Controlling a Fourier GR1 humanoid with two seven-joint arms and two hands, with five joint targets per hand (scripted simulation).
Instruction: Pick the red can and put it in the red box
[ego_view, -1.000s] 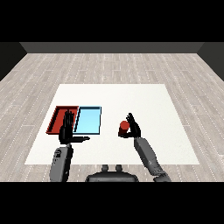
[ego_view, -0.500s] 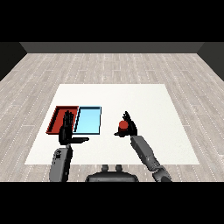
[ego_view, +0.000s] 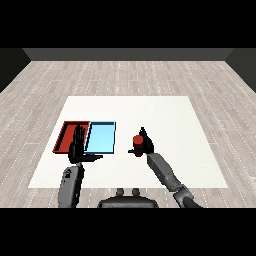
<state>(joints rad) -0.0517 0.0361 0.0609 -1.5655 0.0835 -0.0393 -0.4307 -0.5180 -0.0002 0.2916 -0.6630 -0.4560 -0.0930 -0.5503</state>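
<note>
A bare test room, like a robot lab's trial space, not a home or shop. A plain white table (ego_view: 130, 107) is the landmark here. Around the table on every side runs a grey wood-plank floor (ego_view: 125, 75), and beyond its far edge stands a dark, featureless wall (ego_view: 125, 54). On the table, toward its near left part, a red tray (ego_view: 64, 136) and a light blue tray (ego_view: 101, 137) lie side by side.
</note>
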